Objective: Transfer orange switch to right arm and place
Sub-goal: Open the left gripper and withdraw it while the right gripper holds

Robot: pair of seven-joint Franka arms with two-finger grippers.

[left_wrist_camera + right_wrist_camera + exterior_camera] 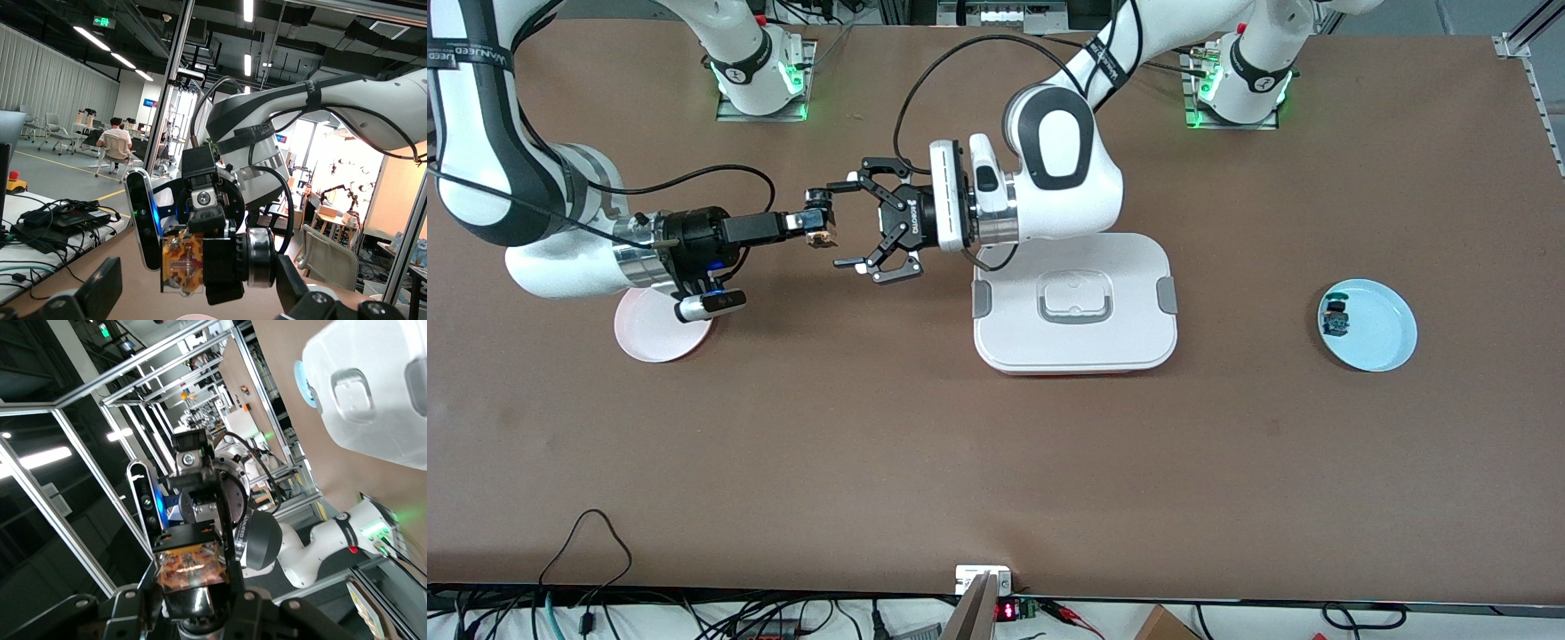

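Orange switch [819, 235] hangs in the air over bare table between the two arms, pinched in the right gripper [818, 224], whose narrow black fingers are closed on it. It is too small to tell its long axis; in the left wrist view its orange-tan face [183, 261] looks toward that camera, and the right wrist view shows the same face [190, 567] in the fingers.

Nearest the front camera, the table edge carries a small white box with a red digit display [1005, 611] and loose cables — its digits cannot be read. The table [996, 462] is a plain brown board, matte. Farther in, a pink plate [654, 342] lies toward the right arm's end, partly under that arm's wrist. A white lidded box [1076, 302] with grey latches sits mid-table, and a pale blue plate [1383, 333] toward the left arm's end holds a black switch with a blue-green part [1336, 318].

The left gripper [852, 225], a black linkage claw, points at the orange switch with its jaws spread wide on either side of it — not touching. The right arm's [480, 133] sleeve band reads "MANUSED"-like lettering, only partly legible.

The wrist views show an open workshop: metal frames, ceiling strip lights, a green exit sign, seated people at desks.
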